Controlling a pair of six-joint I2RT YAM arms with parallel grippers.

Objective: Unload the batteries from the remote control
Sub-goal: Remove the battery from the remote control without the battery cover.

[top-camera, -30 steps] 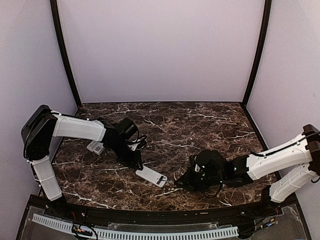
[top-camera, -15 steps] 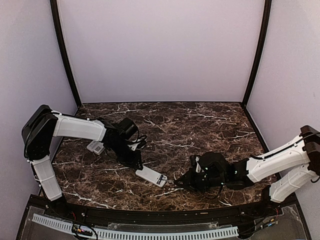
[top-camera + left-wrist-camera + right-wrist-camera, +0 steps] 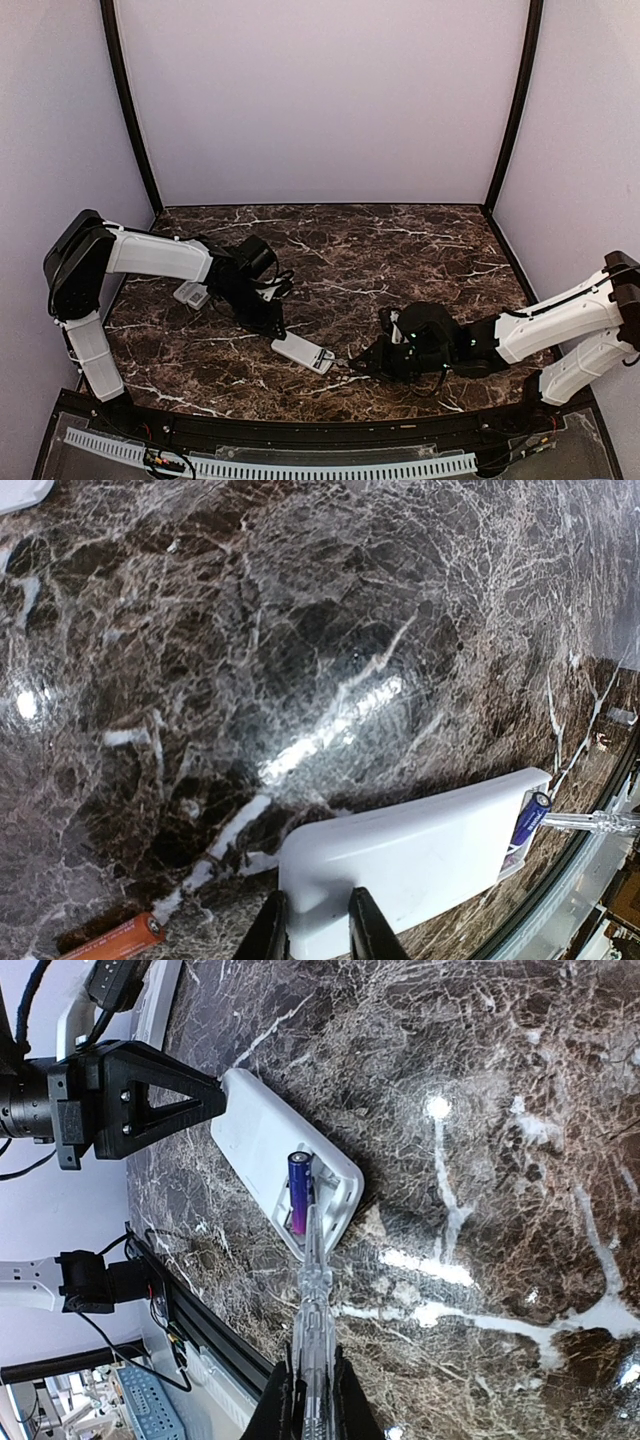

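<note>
— Where to aim?

— Straight ahead of the right hand (image 3: 312, 1400), just past the tip of the clear pick (image 3: 316, 1290). Purple battery (image 3: 300, 1182) there, sitting in the open compartment (image 3: 288, 1222) at the end of the remote (image 3: 262, 1135) farthest from the left hand (image 3: 318, 935). Only one cell visible inside.

— And the hands?

— Left: pinching the remote by its near end, gripping across its thickness, bracing it on the tabletop (image 3: 300, 630). Right: pressed together on the pick, nothing else held.

— Which way round?

— In line with the pick from the right wrist view, crosswise to it from the left. Possibly tipped up out of its slot; cannot tell for sure. Tip touching or just short of it, hard to say which.

— Next, then?

— Probably a matter of working the tip under the near end and levering upward. Much nearer the right hand, so a job for that side; left only for bracing. Some risk of the cell rolling off across the marble.

— Anything out already?

— One orange battery (image 3: 112, 942), loose on the tabletop just beside the left hand's fingers.
</note>
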